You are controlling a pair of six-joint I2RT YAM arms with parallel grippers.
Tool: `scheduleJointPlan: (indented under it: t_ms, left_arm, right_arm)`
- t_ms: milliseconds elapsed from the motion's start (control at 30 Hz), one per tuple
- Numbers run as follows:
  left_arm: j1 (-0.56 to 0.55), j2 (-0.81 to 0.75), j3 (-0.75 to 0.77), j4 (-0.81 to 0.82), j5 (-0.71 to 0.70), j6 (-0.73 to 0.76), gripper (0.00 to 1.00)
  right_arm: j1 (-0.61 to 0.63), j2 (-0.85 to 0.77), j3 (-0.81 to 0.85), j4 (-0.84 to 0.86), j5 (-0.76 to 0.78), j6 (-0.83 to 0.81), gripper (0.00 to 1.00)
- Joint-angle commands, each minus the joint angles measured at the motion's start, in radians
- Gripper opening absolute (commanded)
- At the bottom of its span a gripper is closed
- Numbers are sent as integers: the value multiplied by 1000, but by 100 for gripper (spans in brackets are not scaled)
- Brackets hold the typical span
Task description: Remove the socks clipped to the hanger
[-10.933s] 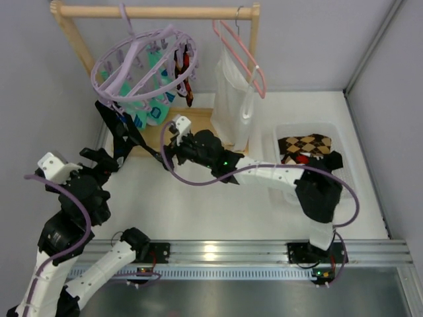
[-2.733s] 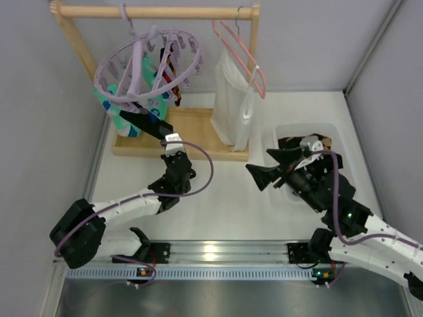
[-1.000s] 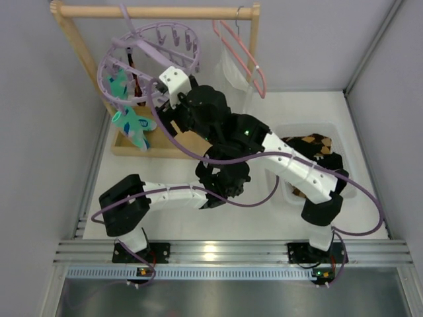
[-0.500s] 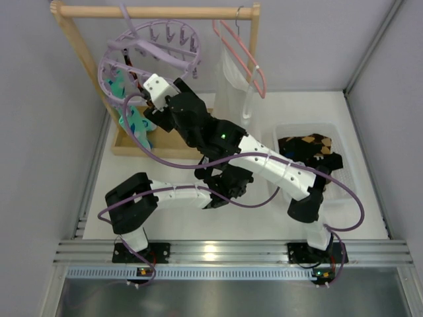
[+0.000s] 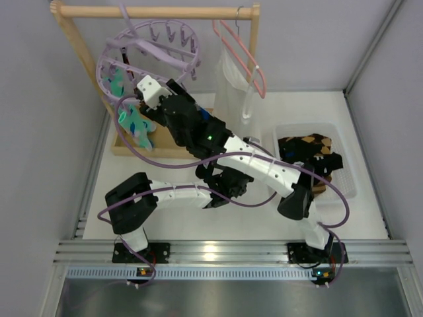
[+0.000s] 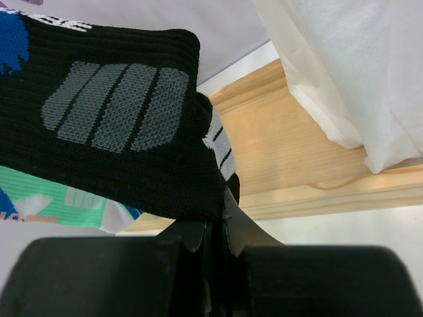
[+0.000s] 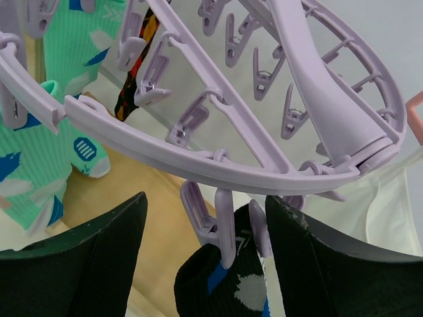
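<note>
Your right claw (image 7: 205,198) has come up to the hanger (image 7: 317,86) — wide around a clip (image 7: 225,224); left claw (image 6: 215,231) pinches the black sock (image 6: 119,165) — unclipping is near.

The round lavender hanger (image 7: 310,92) hangs tilted, its spokes and small clips exposed. Teal socks (image 5: 135,124) with white and blue marks dangle from its left side, with a red-orange-black sock (image 7: 141,49) clipped behind them. A black sock (image 7: 228,281) hangs from a near-rim clip, its lower end pinched in the left hand (image 6: 215,224).
</note>
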Motion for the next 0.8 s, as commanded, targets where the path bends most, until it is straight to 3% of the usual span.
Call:
scheduleJointPlan:
  t_ms: [0, 167, 400, 533, 667, 767]
  left_arm:
    - [-3, -25, 22, 32, -2, -29, 0]
    - [-3, -47, -4, 32, 12, -62, 0]
    - [-3, -60, -21, 32, 16, -81, 0]
    - [-3, -68, -32, 32, 22, -90, 0]
    - [-3, -71, -38, 30, 24, -92, 0]
    - [-3, -76, -44, 32, 38, -107, 0]
  right_arm:
    - [-24, 23, 50, 124, 29, -25, 69]
    - [-51, 43, 47, 170, 55, -22, 68]
    - [-53, 76, 44, 296, 88, -86, 56]
    - [-57, 83, 42, 320, 95, -85, 46]
    - [-56, 73, 36, 330, 88, -66, 25]
    - [-48, 44, -1, 348, 83, -57, 22]
